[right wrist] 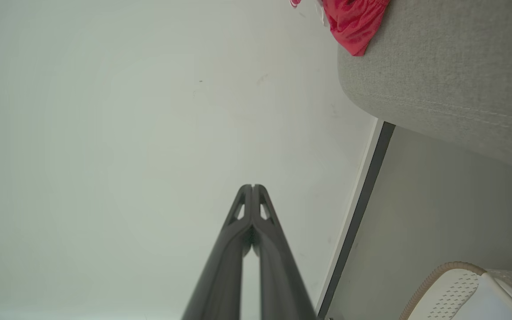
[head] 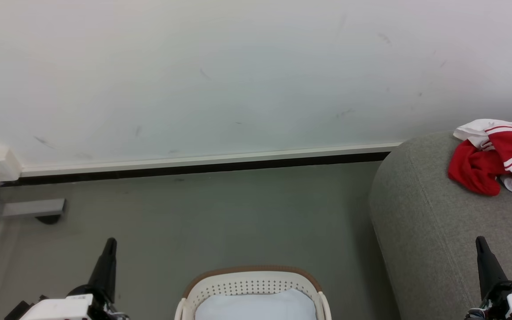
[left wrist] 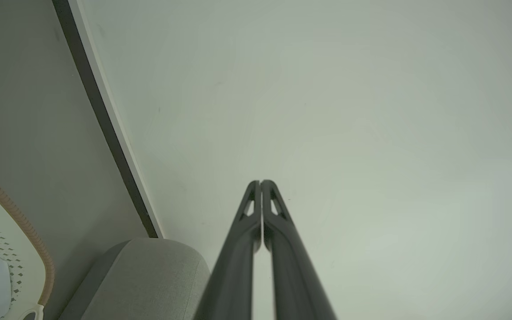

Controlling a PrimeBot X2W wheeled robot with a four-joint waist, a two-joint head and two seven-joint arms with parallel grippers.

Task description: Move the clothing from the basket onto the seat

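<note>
clothing: bright red soft-fabric clothing (head: 500, 155) w/ white panels + thin striped trim, crumpled on top of the seat near its wall end, partly cut off by the head view's right edge
seat: big grey fabric-upholstered seat (head: 434, 231), rounded edge, stitched seam, right of the basket and apart from it
basket: oval cream-white perforated plastic basket (head: 251, 272) w/ brown woven-look rim, on the grey floor (head: 238, 213) at bottom centre. Holds a plain pale white-blue cloth (head: 256, 304) (not the task item). No red seen inside, but only the far part of the basket shows
left: left gripper (left wrist: 261, 186), dark fingers pressed together, nothing between them, pointing at the white wall (left wrist: 371, 133)
right: right gripper (right wrist: 252, 190), same, fingers together and empty, low over the seat's front in head view
progress: looks done, clothing is on the seat, not in the basket
risk: clothing sits on top of the seat near its wall end. A nudge from the right gripper or a bump to the seat could slide it to the floor. Reaching back into the basket could grab the pale cloth by mistake
</note>
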